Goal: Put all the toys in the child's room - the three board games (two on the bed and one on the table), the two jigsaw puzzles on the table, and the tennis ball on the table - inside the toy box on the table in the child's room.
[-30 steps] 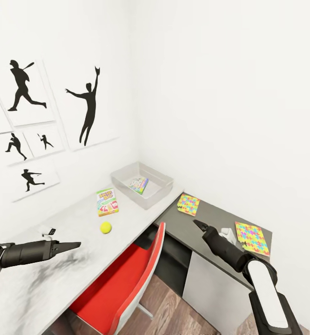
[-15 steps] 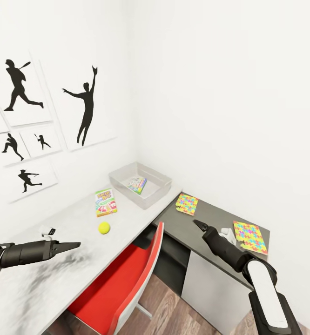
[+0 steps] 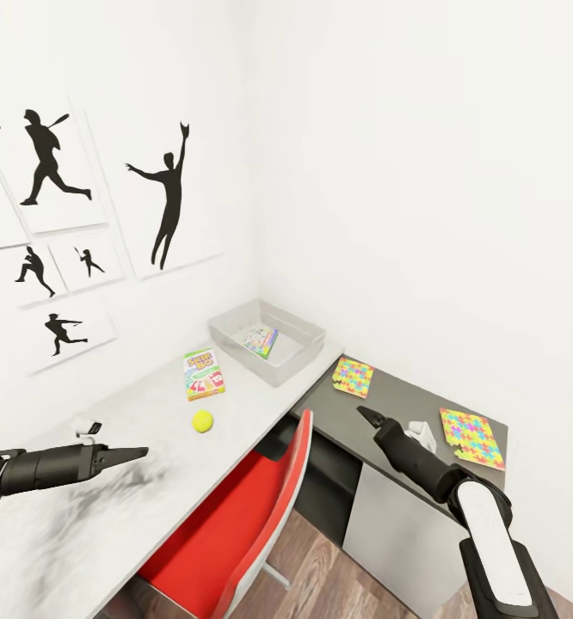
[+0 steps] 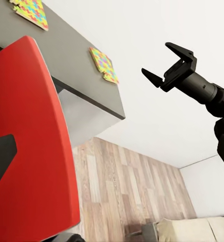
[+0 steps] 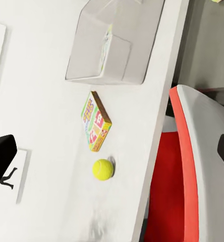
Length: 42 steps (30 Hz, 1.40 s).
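Tennis ball (image 3: pixel 202 420) beside board game (image 3: pixel 204 374); toy box (image 3: pixel 308 352) apparently holds another.

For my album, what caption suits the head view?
Both arms hover before a corner desk: tennis ball, board game, two puzzles, toy box holding one game.

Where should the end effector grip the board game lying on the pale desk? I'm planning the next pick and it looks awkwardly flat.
Probably across its two long edges, coming straight down from above. The board game lies flat on the table, so only its thin sides offer purchase. The tennis ball sits apart from it, near one short end, and the toy box beyond the other, leaving the long sides free.
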Available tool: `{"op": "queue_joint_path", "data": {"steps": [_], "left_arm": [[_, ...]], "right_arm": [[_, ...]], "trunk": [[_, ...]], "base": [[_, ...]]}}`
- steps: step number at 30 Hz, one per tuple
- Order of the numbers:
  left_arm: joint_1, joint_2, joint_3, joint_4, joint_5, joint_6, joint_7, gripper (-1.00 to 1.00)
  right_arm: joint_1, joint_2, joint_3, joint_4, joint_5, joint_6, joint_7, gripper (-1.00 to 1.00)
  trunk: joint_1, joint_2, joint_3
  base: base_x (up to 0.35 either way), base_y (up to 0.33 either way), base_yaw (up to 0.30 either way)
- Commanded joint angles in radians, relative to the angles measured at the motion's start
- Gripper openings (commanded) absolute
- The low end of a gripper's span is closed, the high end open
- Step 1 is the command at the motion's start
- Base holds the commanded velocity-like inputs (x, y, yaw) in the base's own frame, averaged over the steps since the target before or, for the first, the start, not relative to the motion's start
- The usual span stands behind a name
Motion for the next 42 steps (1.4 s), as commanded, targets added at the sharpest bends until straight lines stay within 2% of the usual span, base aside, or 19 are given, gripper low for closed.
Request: {"op": "queue_joint_path", "data": {"steps": [1, 7, 12, 26, 28, 35, 42], "left_arm": [[-0.001, 0.001, 0.000, 0.000, 0.000, 0.011, -0.004, 1.00], [-0.001, 0.001, 0.000, 0.000, 0.000, 0.010, -0.004, 1.00], [-0.001, 0.002, 0.000, 0.001, 0.000, 0.009, -0.004, 1.00], [-0.001, 0.003, 0.000, 0.000, 0.001, 0.009, -0.004, 1.00], [-0.001, 0.003, 0.000, 0.000, 0.001, 0.009, -0.004, 1.00], [-0.001, 0.003, 0.000, 0.001, 0.001, 0.009, -0.004, 1.00], [-0.001, 0.003, 0.000, 0.000, 0.001, 0.009, -0.004, 1.00]], "right_arm": [[-0.001, 0.001, -0.002, -0.001, -0.011, 0.005, -0.010, 1.00], [-0.001, 0.000, -0.003, 0.047, -0.011, -0.009, -0.010, 1.00], [-0.001, -0.001, -0.003, 0.100, -0.012, -0.070, -0.006, 1.00], [-0.001, -0.001, 0.000, 0.117, -0.011, -0.099, 0.010, 1.00], [-0.001, -0.001, -0.001, 0.116, -0.012, -0.099, 0.020, 1.00], [0.000, -0.001, -0.003, 0.117, -0.013, -0.099, 0.120, 1.00], [0.000, -0.002, -0.002, 0.119, -0.011, -0.097, 0.153, 1.00]], "trunk": [[0.001, -0.002, -0.002], [0.001, -0.002, -0.003], [0.001, -0.002, -0.005], [0.001, -0.002, -0.011], [0.001, -0.002, -0.011], [0.001, -0.002, -0.011], [0.001, -0.002, -0.011]], "base": [[0.000, 0.021, 0.000], [0.000, 0.009, 0.000], [0.000, -0.003, -0.027], [0.000, -0.191, -0.069], [0.000, -0.260, -0.008], [0.000, -0.232, -0.002], [0.000, -0.135, 0.000]]}}
